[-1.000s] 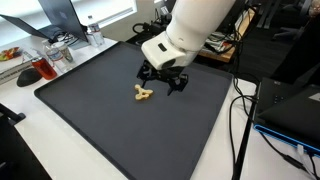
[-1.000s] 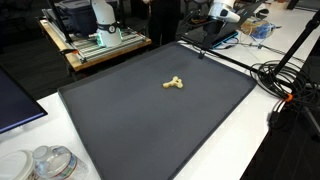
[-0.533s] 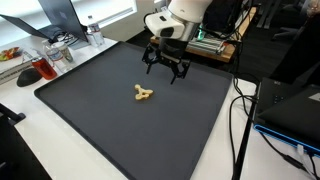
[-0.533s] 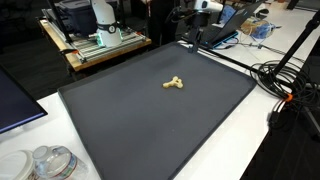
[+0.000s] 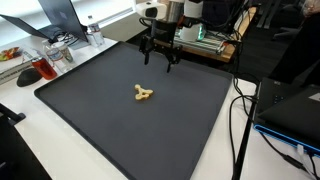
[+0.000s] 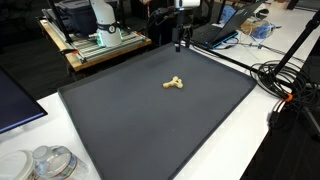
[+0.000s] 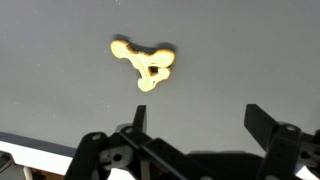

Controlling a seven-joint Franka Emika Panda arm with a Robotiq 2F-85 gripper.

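A small yellow three-armed toy (image 5: 143, 94) lies flat on the dark grey mat (image 5: 110, 125), near its middle; it also shows in the other exterior view (image 6: 174, 82) and in the wrist view (image 7: 145, 64). My gripper (image 5: 160, 62) hangs high above the mat's far edge, well away from the toy, fingers spread and empty. From the other side the gripper (image 6: 180, 40) is seen at the back of the mat. In the wrist view the gripper (image 7: 200, 122) stands open, the toy lying far beyond its fingertips.
A white table carries the mat. A clear cup and a red item (image 5: 42, 68) stand beside the mat's corner. Cables (image 5: 240, 120) run along one side, next to a laptop (image 5: 290, 115). Plastic containers (image 6: 45, 163) sit near one corner; a cart with equipment (image 6: 95, 35) stands behind.
The gripper has moved nearly level, high above the mat, and drawn back toward the mat's far edge, staying open. The toy has not moved.
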